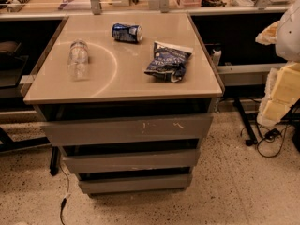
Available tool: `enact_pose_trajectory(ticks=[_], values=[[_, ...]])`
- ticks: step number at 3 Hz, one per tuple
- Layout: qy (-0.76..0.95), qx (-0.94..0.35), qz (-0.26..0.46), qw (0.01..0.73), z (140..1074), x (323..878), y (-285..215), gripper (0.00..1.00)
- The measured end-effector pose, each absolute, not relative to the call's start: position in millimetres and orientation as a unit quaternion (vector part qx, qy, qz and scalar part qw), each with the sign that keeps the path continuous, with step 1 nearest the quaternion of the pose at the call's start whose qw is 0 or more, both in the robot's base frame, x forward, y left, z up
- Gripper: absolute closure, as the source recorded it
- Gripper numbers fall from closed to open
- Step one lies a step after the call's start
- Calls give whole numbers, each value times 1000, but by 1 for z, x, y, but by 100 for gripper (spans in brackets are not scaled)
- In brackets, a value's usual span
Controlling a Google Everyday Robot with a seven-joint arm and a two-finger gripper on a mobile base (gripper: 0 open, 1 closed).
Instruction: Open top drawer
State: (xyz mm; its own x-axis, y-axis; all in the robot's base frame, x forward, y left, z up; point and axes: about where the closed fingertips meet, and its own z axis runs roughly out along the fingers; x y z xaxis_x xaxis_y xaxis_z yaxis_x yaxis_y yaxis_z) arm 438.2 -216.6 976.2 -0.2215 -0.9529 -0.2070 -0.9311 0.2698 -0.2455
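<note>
The top drawer is the widest grey handleless front, just under the beige cabinet top, with small pale scratches right of centre. Its front sits about in line with the cabinet's front edge, with a dark gap above it, and no tray interior shows. Two narrower grey drawer fronts lie below it. My gripper is a pale, blocky shape at the right edge of the camera view. It is to the right of the cabinet, well above the level of its top, and apart from the drawer.
On the cabinet top lie a clear plastic bottle on the left, a blue can on its side at the back, and a blue chip bag on the right. Cables and a black stand leg lie on the speckled floor to the right.
</note>
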Motion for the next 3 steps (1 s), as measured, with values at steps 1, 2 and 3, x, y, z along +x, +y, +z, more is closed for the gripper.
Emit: enact_pose_trajectory(ticks=[1, 2, 3], values=[[780, -601, -34, 169, 978, 440, -215, 0], [792, -582, -1, 185, 945, 444, -178, 0], [810, -553, 73, 181, 861, 452, -119, 0]])
